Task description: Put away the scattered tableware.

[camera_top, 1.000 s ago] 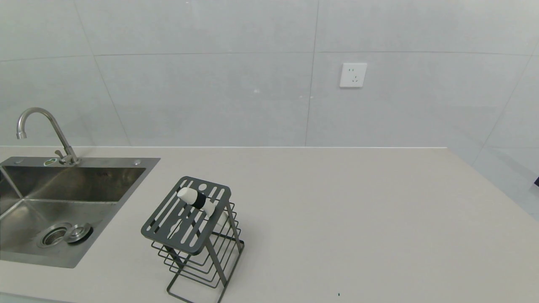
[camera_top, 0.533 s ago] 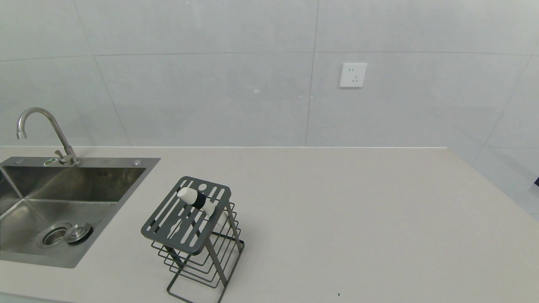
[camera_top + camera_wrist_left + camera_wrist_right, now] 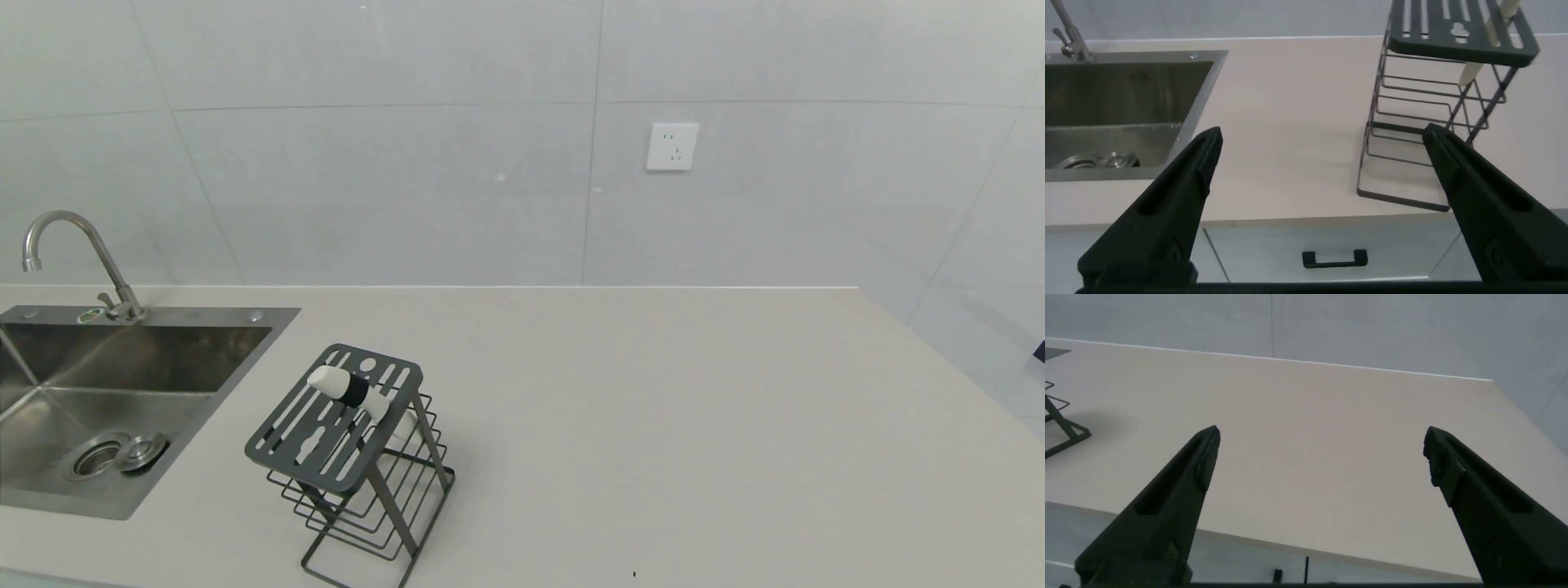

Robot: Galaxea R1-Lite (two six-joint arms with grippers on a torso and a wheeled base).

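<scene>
At left we see the sink [image 3: 147,359] sunk into the surface [image 3: 653,425]. Just right of it stands the slotted rack [image 3: 282,441], with a white, black-banded utensil [image 3: 331,380] stuck through its top. Rightward, a broad stretch of surface reaches the wall and right edge. Our left pincer [image 3: 1323,135], spread wide, hangs off the front edge with the rack ahead. Our right pincer [image 3: 1323,434] is likewise spread.

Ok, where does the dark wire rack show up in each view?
Head view: rack on the counter, right of the sink.
Left wrist view: rack across the counter from the sink.
Right wrist view: rack, only partly visible, at the frame edge.
Shared landmark: the counter.
</scene>
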